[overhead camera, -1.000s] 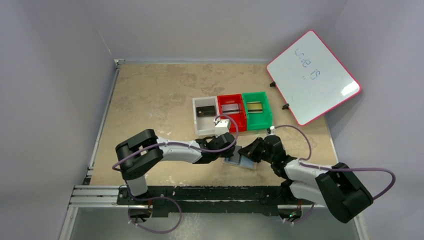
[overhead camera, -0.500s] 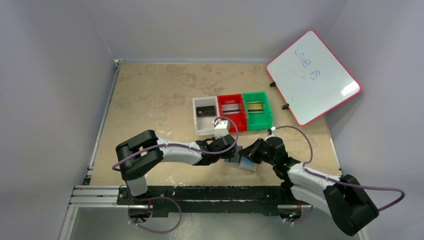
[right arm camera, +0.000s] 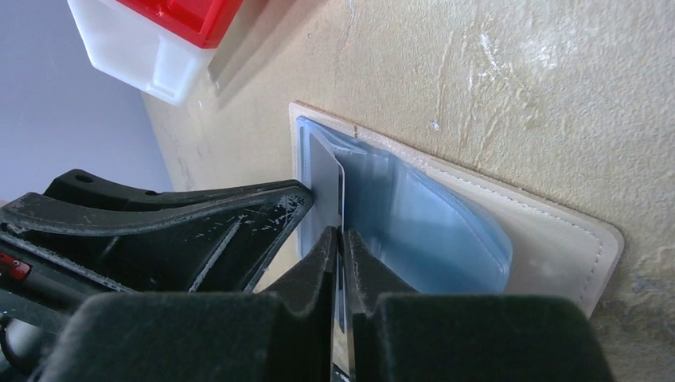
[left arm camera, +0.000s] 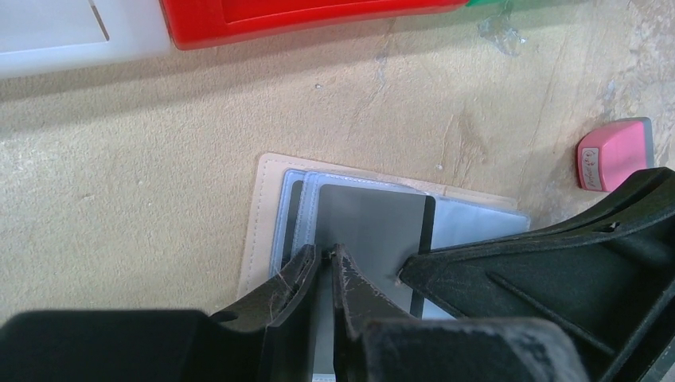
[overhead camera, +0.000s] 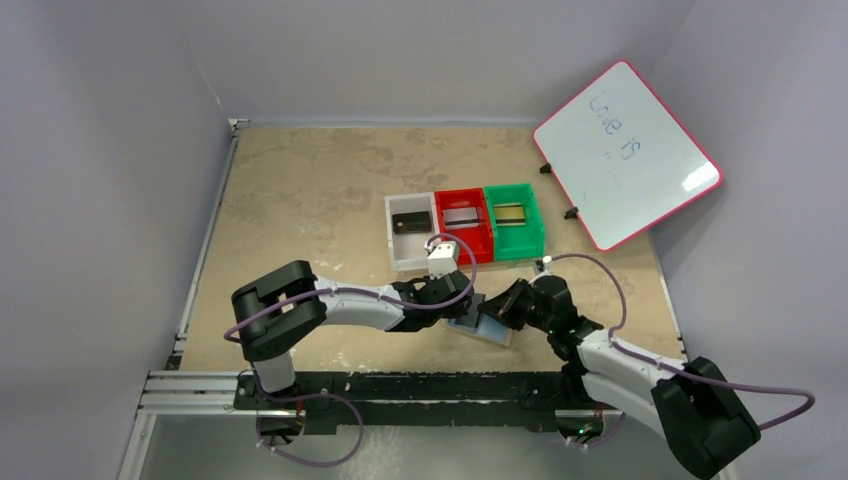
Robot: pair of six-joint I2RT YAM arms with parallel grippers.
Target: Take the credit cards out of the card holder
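Tan card holder (left arm camera: 259, 231) lies open, blue-grey lining up, a grey card (left arm camera: 370, 223) tilted partly out of its pocket; three other cards (overhead camera: 460, 216) rest in bins (overhead camera: 410, 256).

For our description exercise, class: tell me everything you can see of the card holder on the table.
The card holder lies open and flat on the table, near the red bin. Its outside is tan-beige, stitched and leather-like, with clear blue-grey plastic pockets inside. A grey card sticks partly out of the pockets, pinched by the right gripper. The left gripper, shut, presses on the pockets.
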